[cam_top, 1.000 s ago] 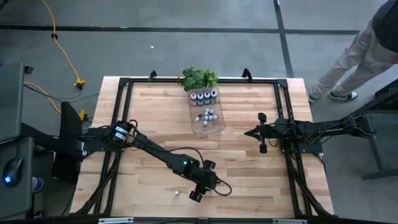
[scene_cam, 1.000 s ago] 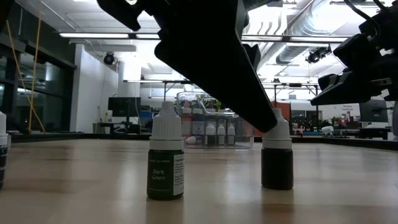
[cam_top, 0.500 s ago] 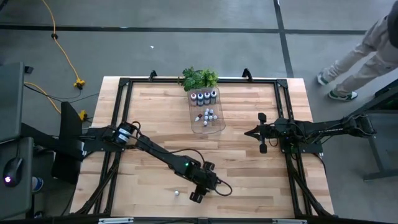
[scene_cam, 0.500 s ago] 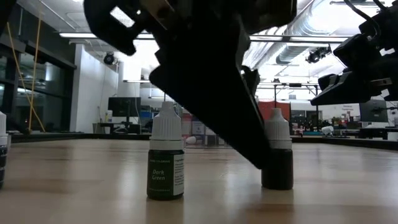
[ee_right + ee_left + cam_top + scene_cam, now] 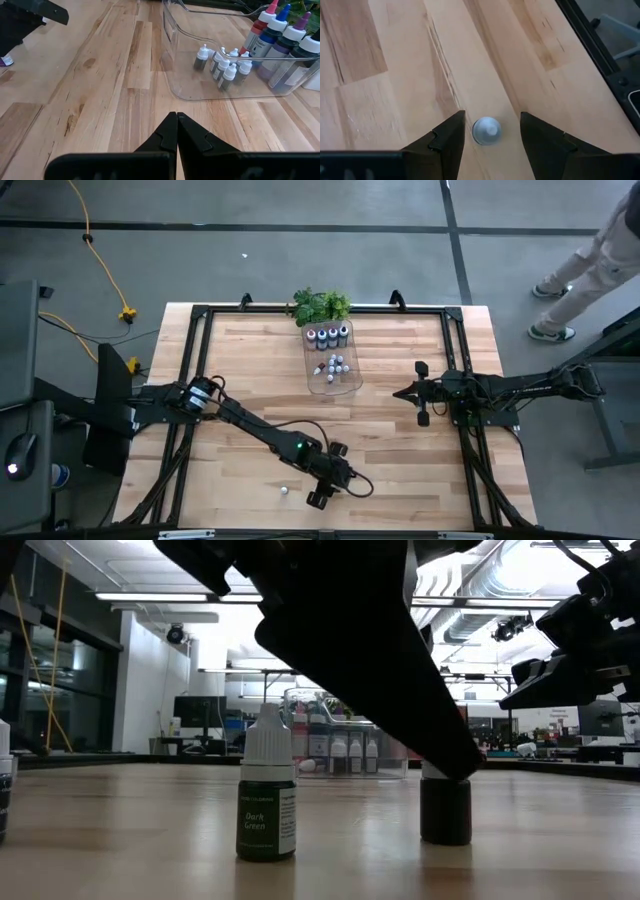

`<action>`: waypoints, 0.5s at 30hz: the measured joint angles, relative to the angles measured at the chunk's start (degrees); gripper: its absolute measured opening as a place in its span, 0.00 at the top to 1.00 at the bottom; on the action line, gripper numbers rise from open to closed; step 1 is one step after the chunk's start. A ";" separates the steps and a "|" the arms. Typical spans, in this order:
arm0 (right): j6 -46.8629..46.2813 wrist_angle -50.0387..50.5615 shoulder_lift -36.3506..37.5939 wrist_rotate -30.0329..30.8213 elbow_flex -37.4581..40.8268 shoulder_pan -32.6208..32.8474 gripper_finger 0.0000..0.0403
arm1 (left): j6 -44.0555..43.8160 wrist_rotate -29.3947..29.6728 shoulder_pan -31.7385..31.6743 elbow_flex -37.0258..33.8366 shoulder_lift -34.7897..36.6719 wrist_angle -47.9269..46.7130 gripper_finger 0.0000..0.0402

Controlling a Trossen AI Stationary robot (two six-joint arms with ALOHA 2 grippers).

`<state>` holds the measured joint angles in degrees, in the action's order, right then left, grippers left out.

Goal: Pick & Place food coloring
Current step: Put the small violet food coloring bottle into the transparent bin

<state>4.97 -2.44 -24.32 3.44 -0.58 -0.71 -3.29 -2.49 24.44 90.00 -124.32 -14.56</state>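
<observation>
While my left fingers (image 5: 491, 145) stand spread either side of a small white-capped food coloring bottle (image 5: 487, 131) upright on the tabletop (image 5: 395, 95), my right fingers (image 5: 176, 131) rest pressed together.

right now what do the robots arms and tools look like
Both arms are dark, slim and jointed, mounted on black frames at the table's sides. The left arm shows a small green light and a black cable looping near its tool. Each tool has two dark, angular wedge-shaped fingers; the right tool looks the same.
</observation>
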 joint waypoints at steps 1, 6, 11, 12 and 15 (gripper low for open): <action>0.00 0.00 0.00 0.00 -0.01 0.00 1.00 | 0.00 -0.01 -0.02 0.00 -0.01 -0.12 0.54; 0.00 0.00 0.00 0.00 0.00 -0.01 1.00 | -0.01 -0.01 -0.05 -0.01 0.00 -0.19 0.60; 0.00 0.00 0.00 0.00 0.00 -0.02 1.00 | -0.02 -0.05 -0.04 -0.02 0.01 -0.75 0.72; 0.00 0.00 0.00 0.00 0.00 -0.01 1.00 | -0.02 -0.08 -0.04 -0.02 0.01 -0.88 0.75; 0.00 0.00 0.00 0.00 0.00 -0.01 1.00 | -0.02 -0.13 -0.05 -0.02 0.04 -1.03 0.81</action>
<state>4.97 -2.44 -24.32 3.44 -0.58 -0.72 -3.31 -2.62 24.40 89.97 -124.28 -15.59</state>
